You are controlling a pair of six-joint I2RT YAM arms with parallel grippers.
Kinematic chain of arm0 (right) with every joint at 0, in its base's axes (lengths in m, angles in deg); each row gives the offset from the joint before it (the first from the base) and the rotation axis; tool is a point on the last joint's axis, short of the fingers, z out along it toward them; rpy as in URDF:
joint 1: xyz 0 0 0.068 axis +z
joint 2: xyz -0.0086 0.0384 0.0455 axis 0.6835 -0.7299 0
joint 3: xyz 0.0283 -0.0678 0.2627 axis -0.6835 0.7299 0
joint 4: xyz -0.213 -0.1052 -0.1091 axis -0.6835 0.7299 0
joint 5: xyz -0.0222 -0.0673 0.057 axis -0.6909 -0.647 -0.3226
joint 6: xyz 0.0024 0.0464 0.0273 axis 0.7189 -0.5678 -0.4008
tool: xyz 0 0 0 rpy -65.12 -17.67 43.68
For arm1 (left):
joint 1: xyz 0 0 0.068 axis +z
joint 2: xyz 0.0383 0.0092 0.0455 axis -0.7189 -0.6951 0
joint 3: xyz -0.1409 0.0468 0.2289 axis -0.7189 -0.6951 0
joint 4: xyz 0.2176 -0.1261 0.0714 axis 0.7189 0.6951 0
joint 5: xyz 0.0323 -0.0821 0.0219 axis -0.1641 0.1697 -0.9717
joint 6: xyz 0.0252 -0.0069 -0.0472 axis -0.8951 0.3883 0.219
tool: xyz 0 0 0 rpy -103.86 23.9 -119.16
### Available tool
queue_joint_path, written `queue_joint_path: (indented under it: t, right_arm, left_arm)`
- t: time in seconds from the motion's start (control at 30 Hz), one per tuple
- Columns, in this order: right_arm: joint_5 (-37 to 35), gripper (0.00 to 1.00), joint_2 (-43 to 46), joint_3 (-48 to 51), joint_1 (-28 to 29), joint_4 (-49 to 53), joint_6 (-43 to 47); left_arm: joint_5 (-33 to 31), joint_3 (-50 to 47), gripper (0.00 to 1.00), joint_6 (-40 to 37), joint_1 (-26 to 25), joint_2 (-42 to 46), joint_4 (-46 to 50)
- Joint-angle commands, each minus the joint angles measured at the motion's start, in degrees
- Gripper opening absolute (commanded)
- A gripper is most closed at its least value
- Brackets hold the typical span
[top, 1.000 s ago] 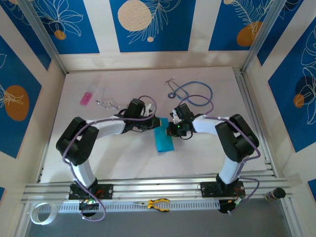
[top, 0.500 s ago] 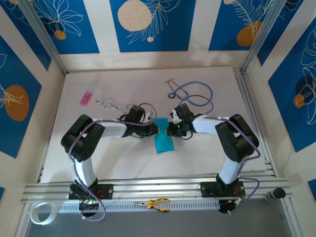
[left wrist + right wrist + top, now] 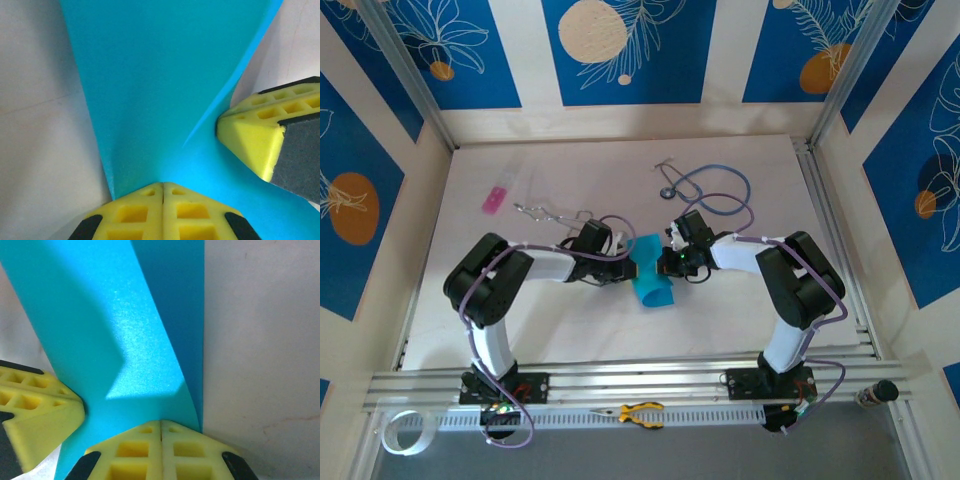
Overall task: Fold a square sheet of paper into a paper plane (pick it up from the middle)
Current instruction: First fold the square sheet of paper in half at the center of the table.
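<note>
The square sheet of paper lies mid-table as a cyan-blue folded strip, its upper part curled up off the surface. My left gripper meets it from the left and my right gripper from the right, tips nearly touching across it. In the left wrist view the left gripper is shut, its tips against the paper, with a right finger beside it. The right gripper is shut too, at the paper's curling edge. Whether either pinches a layer is hidden.
A blue-tubed stethoscope lies just behind the right gripper. A small pink rectangle and a metal clip sit at the back left. Yellow-handled pliers and a tape roll lie beyond the front rail.
My left gripper has moved down at the paper, and the flat strip now bulges and curls upward. The right gripper has stayed in place.
</note>
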Motion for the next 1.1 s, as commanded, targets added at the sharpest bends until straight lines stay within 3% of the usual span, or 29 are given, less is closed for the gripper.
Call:
queue_joint_path:
  t: [0.0, 0.33, 0.83, 1.07]
  right_arm:
    - [-4.95, 0.00, -3.15, 2.89, -0.05, 6.73, -0.38]
    - [-4.96, 0.00, -2.82, 2.80, -0.10, 6.76, -0.64]
    - [-5.49, 0.00, -2.57, 4.07, 0.07, 6.82, -1.18]
    - [-5.66, 0.00, -2.17, 4.02, 0.03, 6.99, -1.26]
  left_arm:
    - [1.39, 1.65, 0.00, 3.18, -0.36, 3.47, 3.53]
    - [5.94, 1.58, 0.00, 9.51, -2.25, 2.39, 1.34]
    - [1.72, -4.44, 0.00, 2.67, -2.57, 0.09, 7.30]
    - [3.39, -0.05, 0.00, 4.19, -2.61, 4.77, 8.45]
